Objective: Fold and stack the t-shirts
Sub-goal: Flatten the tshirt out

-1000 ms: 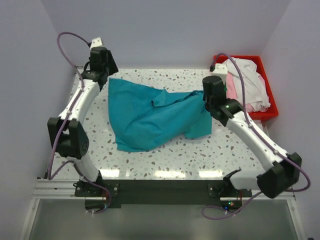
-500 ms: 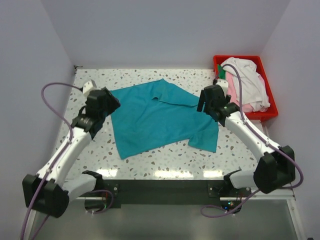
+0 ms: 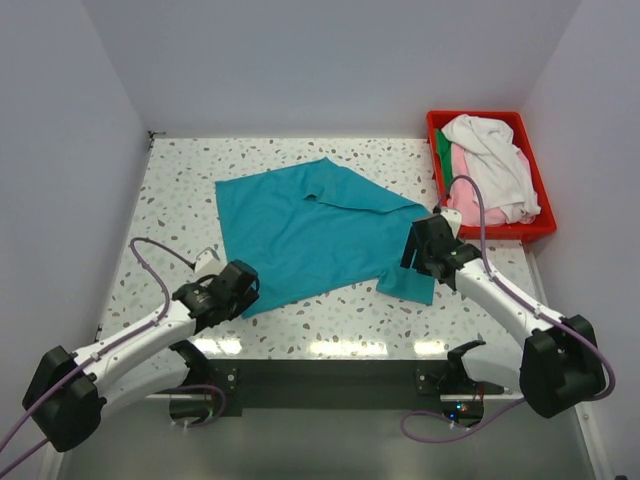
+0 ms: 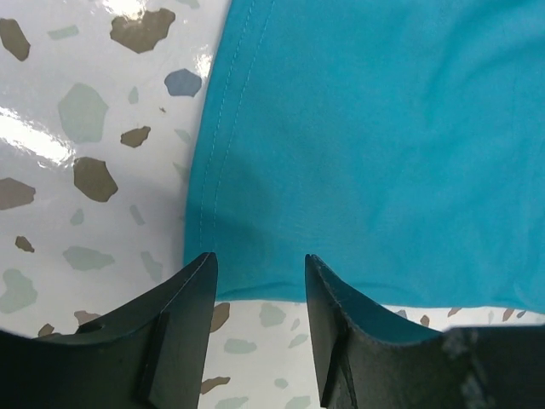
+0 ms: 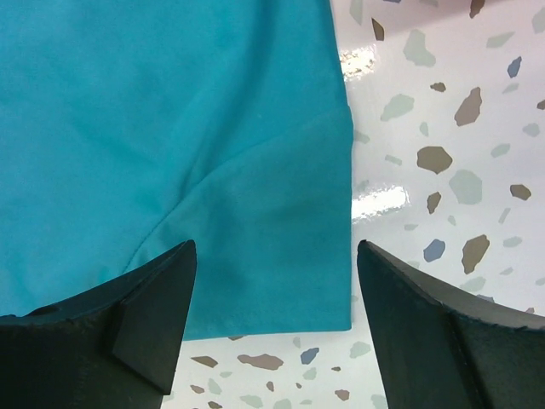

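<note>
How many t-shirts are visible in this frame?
4: teal t-shirt spread on the table; white t-shirt, pink t-shirt and green t-shirt piled in the red bin. More may lie underneath.

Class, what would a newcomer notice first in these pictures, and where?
A teal t-shirt lies spread over the middle of the speckled table. At the far right, a red bin holds white and pink shirts. The open left gripper and right gripper are poised at its near corners.
</note>
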{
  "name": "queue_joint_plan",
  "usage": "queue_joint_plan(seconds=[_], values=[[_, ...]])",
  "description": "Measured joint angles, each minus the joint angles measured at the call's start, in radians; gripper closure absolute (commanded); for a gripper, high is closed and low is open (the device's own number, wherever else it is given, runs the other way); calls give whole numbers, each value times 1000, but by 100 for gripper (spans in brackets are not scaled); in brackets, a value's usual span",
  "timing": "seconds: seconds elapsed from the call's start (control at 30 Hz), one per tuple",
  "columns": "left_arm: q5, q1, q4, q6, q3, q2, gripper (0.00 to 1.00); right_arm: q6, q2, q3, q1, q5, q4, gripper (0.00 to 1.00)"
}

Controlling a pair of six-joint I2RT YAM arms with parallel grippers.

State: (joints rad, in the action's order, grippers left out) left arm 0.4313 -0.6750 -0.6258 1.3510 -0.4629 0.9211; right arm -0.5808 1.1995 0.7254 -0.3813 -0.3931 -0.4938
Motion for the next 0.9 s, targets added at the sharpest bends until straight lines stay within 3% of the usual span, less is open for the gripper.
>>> queue_joint_plan(seconds=[0.33, 0.6, 0.7, 0.9], values=[[10, -74, -29, 132, 18, 44, 54, -31, -23, -34, 0, 0, 11, 22], [38, -74, -39, 150, 18, 100, 49, -38, 8, -49, 0, -8, 21, 22], [63, -74, -23, 150, 11, 138, 57, -40, 25, -51, 0, -7, 31, 23], [94, -3, 63, 98, 2, 206, 89, -40, 37, -54, 0, -3, 47, 34]])
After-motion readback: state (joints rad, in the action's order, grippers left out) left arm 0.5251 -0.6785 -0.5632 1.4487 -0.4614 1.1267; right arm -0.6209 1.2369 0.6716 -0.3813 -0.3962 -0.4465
